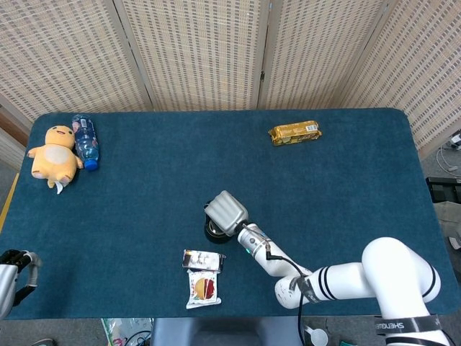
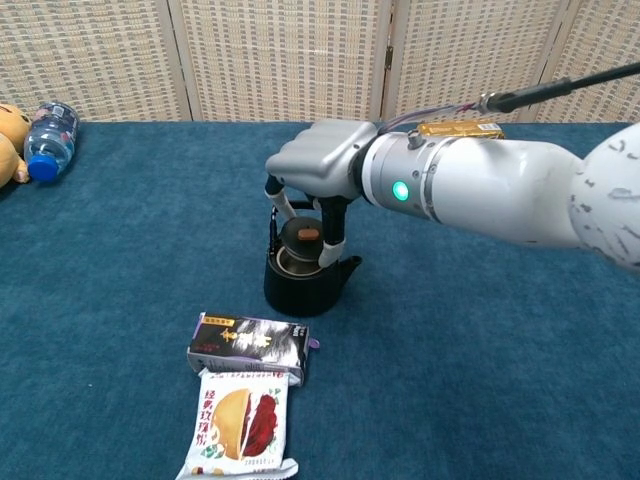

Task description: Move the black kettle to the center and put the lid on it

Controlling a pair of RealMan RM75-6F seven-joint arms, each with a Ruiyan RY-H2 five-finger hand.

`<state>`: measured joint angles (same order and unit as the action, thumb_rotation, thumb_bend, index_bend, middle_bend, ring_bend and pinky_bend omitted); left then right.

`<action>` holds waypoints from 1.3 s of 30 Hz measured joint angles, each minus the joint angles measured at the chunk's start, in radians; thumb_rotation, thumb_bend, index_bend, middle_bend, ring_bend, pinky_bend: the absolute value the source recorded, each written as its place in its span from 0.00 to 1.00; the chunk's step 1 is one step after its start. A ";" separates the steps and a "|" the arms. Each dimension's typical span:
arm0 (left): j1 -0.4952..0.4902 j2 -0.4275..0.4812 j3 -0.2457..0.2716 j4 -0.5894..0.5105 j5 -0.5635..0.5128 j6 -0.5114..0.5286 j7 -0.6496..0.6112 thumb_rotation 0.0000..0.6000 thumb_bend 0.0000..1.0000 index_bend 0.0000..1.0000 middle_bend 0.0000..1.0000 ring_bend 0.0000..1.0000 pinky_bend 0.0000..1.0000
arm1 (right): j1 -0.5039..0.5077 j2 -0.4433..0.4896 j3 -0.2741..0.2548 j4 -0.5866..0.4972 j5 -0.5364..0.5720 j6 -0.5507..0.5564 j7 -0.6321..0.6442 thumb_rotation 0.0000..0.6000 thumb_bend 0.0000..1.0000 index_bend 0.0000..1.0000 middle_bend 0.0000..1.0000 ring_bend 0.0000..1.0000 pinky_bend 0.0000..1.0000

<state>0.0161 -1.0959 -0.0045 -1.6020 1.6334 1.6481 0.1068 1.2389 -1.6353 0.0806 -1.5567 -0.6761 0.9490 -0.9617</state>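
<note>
The black kettle (image 2: 300,290) stands near the table's middle, its spout toward the right in the chest view. My right hand (image 2: 318,160) hovers just above it, fingers pointing down. Between them it pinches the dark lid (image 2: 302,234) with a brown knob, tilted over the kettle's open mouth. From the head view the right hand (image 1: 227,211) covers most of the kettle (image 1: 210,231), and the lid is hidden. My left hand (image 1: 14,270) shows only partly at the bottom left edge, off the table and away from the kettle.
A dark snack packet (image 2: 248,343) and a white snack packet (image 2: 240,420) lie just in front of the kettle. A yellow plush (image 1: 55,153) and a water bottle (image 1: 86,141) lie at the far left. A golden packet (image 1: 294,132) rests at the back right.
</note>
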 measured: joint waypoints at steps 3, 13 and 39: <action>0.000 0.000 0.000 0.000 0.000 0.000 0.000 1.00 0.56 0.58 0.58 0.42 0.58 | 0.000 0.000 -0.001 0.002 0.000 -0.003 0.001 1.00 0.05 0.43 1.00 1.00 1.00; 0.000 0.002 0.000 0.000 0.000 0.000 -0.004 1.00 0.56 0.58 0.58 0.42 0.58 | 0.002 -0.004 -0.002 0.006 -0.003 -0.009 0.007 1.00 0.04 0.42 1.00 1.00 1.00; 0.001 0.002 0.001 -0.001 0.003 0.001 -0.001 1.00 0.56 0.58 0.58 0.42 0.58 | -0.005 0.015 -0.008 -0.019 -0.025 -0.001 0.017 1.00 0.02 0.37 1.00 1.00 1.00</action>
<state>0.0172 -1.0937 -0.0032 -1.6028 1.6359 1.6495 0.1058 1.2339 -1.6200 0.0727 -1.5755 -0.7008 0.9483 -0.9443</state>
